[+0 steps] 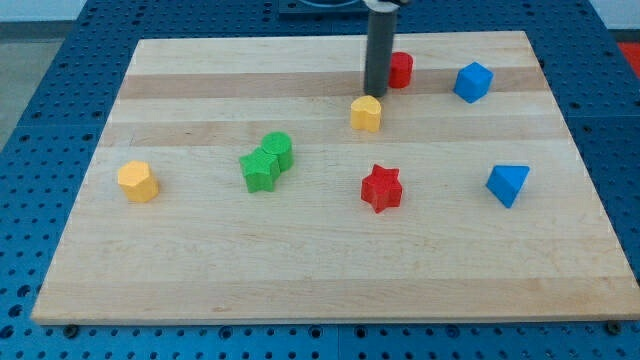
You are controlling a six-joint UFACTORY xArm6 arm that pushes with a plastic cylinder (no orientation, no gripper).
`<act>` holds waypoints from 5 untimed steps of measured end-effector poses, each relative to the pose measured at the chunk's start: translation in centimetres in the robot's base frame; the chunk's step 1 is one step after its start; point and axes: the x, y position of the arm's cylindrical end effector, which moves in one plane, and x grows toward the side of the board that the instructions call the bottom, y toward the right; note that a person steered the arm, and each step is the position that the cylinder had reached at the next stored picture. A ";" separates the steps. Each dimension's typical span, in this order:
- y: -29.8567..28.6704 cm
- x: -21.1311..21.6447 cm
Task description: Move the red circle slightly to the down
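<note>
The red circle stands near the board's top edge, right of centre, partly hidden behind my rod. My tip rests on the board just left of and slightly below the red circle, close to it. A yellow block sits directly below my tip, almost touching it.
A red star lies below the yellow block. A blue cube is right of the red circle, a blue triangle at the right. Two green blocks touch each other left of centre. A yellow hexagon is at the left.
</note>
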 end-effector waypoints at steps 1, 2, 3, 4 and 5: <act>-1.6 -0.2; -3.5 -3.7; -1.2 -7.7; 1.0 -8.9; 3.8 -6.9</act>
